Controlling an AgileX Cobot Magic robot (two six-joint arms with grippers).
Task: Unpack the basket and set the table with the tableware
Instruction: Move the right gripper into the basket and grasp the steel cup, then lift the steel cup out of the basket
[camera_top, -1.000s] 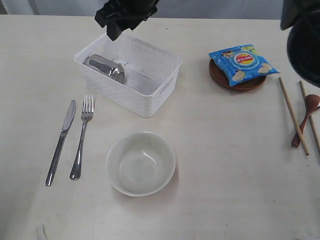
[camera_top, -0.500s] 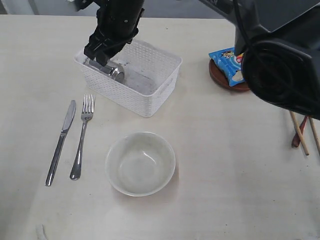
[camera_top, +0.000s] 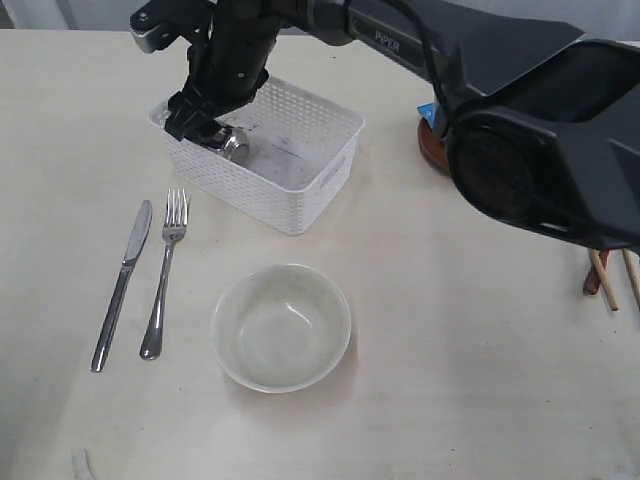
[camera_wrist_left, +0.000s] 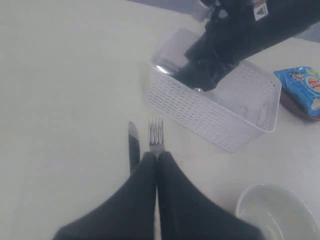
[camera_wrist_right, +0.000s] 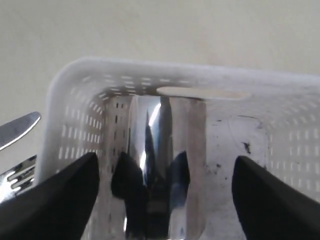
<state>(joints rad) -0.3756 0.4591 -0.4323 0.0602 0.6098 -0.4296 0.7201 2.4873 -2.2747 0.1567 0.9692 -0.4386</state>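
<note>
The white basket (camera_top: 300, 190) stands at the back of the table (camera_top: 450, 380). A steel cup (camera_top: 233, 146) lies on its side in the basket's left end. My right gripper (camera_top: 196, 116) reaches across into that end and is open. In the right wrist view its fingers (camera_wrist_right: 65, 195) stand wide on either side of the cup (camera_wrist_right: 165, 150), with gaps on both sides. The knife (camera_top: 122, 285), fork (camera_top: 165, 270) and bowl (camera_top: 281, 325) lie on the table in front. My left gripper (camera_wrist_left: 156, 156) is shut and empty off in front of the fork (camera_wrist_left: 156, 134).
The right arm (camera_top: 480, 70) stretches across the back and hides most of the brown plate (camera_top: 432, 150). A blue chip bag (camera_wrist_left: 305, 86) shows in the left wrist view. Chopstick ends (camera_top: 604, 282) and the spoon (camera_top: 591, 284) peek out at the right edge.
The right arm has swung in from the right and come down into the basket's left end over the cup, and its jaws have opened wider. It now covers the chip bag and plate.
</note>
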